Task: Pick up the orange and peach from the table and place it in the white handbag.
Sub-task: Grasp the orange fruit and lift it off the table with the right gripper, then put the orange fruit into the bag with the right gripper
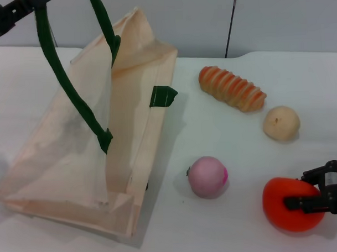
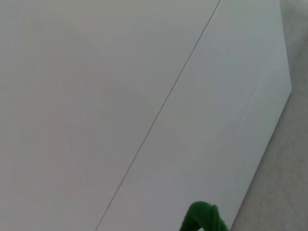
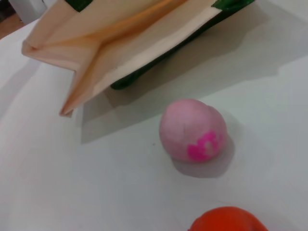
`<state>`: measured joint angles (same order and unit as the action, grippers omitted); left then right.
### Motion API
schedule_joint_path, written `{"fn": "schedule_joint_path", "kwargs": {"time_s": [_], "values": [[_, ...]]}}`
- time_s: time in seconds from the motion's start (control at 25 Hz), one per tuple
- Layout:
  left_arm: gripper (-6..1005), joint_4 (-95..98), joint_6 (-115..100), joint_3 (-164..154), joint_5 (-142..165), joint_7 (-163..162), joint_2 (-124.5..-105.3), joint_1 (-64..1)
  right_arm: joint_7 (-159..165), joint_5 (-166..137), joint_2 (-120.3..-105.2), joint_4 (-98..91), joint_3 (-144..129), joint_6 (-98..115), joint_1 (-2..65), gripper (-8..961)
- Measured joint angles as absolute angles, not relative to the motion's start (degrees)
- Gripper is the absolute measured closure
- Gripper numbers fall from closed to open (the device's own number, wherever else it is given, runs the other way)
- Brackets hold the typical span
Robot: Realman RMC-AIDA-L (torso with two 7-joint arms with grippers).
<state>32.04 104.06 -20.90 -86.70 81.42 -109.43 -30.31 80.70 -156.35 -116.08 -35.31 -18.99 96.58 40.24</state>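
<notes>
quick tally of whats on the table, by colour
red-orange: 1, the orange
pink: 1, the peach
beige: 1, a ball
orange striped: 1, a ridged roll
cream with green handles: 1, the handbag
total: 5

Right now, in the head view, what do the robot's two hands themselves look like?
Both are matte black and angular. The right hand, at the lower right edge, is built of blocky black segments with a small pale grey square patch on its body. The left hand, at the upper left corner, shows only as a dark jointed black piece. No cables or sleeves show.
</notes>
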Motion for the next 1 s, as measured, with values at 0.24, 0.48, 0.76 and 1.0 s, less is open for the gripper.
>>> {"fn": "schedule_joint_path", "kwargs": {"time_s": [0.24, 0.48, 0.76, 1.0], "values": [[865, 31.9, 105.6, -20.3, -87.7, 81.2, -109.26, -30.2, 78.8, -155.6, -116.1, -36.2, -18.4, 100.1, 40.9, 498], [865, 31.9, 106.1, -19.7, -88.3, 81.3, -109.24, -30.1, 78.3, -152.5, -115.98, -39.4, -18.4, 102.3, 40.9, 523], [865, 31.9, 106.9, -18.9, -88.8, 81.4, -109.24, -30.3, 77.1, -146.9, -116.06, -42.8, -18.3, 105.0, 41.8, 589], [866, 31.8, 106.9, -18.7, -88.9, 81.3, -109.25, -30.3, 76.9, -145.1, -116.21, -42.9, -18.8, 106.3, 45.2, 642]]}}
